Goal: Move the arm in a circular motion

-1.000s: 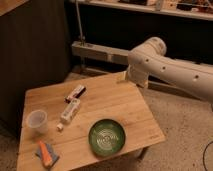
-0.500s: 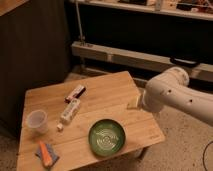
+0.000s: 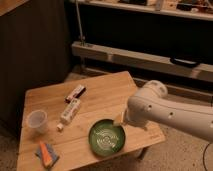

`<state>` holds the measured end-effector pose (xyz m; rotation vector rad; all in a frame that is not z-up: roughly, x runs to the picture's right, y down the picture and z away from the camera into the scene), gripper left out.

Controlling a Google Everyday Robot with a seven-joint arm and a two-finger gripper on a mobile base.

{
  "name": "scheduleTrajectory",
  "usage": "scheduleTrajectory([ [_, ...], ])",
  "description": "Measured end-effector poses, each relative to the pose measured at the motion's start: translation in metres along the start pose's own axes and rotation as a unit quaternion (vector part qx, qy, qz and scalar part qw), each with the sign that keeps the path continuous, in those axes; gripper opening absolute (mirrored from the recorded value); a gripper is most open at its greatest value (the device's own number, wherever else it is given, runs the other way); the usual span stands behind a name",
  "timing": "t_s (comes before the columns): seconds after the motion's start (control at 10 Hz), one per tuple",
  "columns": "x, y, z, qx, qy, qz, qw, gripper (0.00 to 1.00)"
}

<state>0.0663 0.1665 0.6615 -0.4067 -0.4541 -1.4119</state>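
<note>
The arm (image 3: 170, 112) had swung down and toward the camera, from the far side of the table (image 3: 107, 90) to its right front corner. Its gripper (image 3: 120, 120) was beside the green bowl (image 3: 107, 137), mostly hidden. That looked like part of a circle. The cup (image 3: 37, 121) and two bars (image 3: 73, 102) had not moved.

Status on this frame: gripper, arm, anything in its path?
Gripper high at green bowl's right rim. Arm over table's right side. Bowl directly beneath.
</note>
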Motion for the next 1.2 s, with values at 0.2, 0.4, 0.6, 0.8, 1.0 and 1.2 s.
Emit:
scheduleTrajectory([
  [0.2, -0.004, -0.051, 0.014, -0.002, -0.016, -0.034, 0.9993, 0.80],
  [0.4, -0.012, -0.113, 0.030, -0.003, -0.039, -0.075, 0.9964, 0.80],
  [0.6, -0.017, -0.171, 0.043, -0.002, -0.057, -0.115, 0.9917, 0.80],
  [0.8, -0.016, -0.221, 0.052, -0.001, -0.068, -0.146, 0.9869, 0.80],
  [1.0, -0.007, -0.266, 0.057, -0.003, -0.065, -0.170, 0.9833, 0.80],
  [1.2, 0.017, -0.305, 0.057, -0.004, -0.049, -0.189, 0.9807, 0.80],
])
